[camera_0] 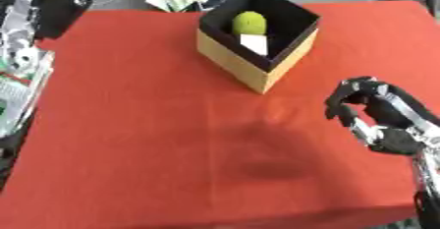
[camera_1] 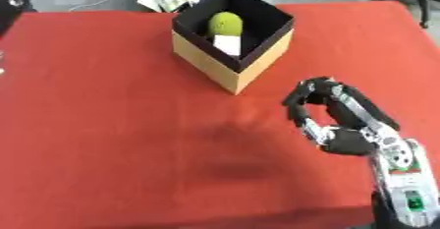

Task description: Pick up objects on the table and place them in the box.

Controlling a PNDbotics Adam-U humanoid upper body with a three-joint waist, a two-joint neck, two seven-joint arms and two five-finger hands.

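left edge: the left robot arm runs down the far left of the frame, off the red cloth.
surface (camera_0: 129, 139): covered in red cloth and filling most of the frame; we see nothing loose lying on it, only a soft dark shadow low in the middle.
box (camera_1: 225, 71): upper middle of the frame, turned corner-on to us, tan outside and black inside, open at the top.
box contents: a yellow-green round object (camera_1: 224, 24) sits toward the back of the box, and a small white block (camera_1: 227, 44) lies just in front of it, the two touching or nearly so.
right robot hand (camera_1: 331, 117): lower right of the frame, hanging above the cloth, well apart from the box; the fingers are curled in toward the thumb with nothing between them, so we read it as partly open and empty.
left robot hand: partly shows at the upper left of the left eye view.
step in hand: we judge the placing done for these two things, with the hand clear of the box.
next move: as nothing is visible to collect, we think it calls for looking round for anything left, or else resting the arm.
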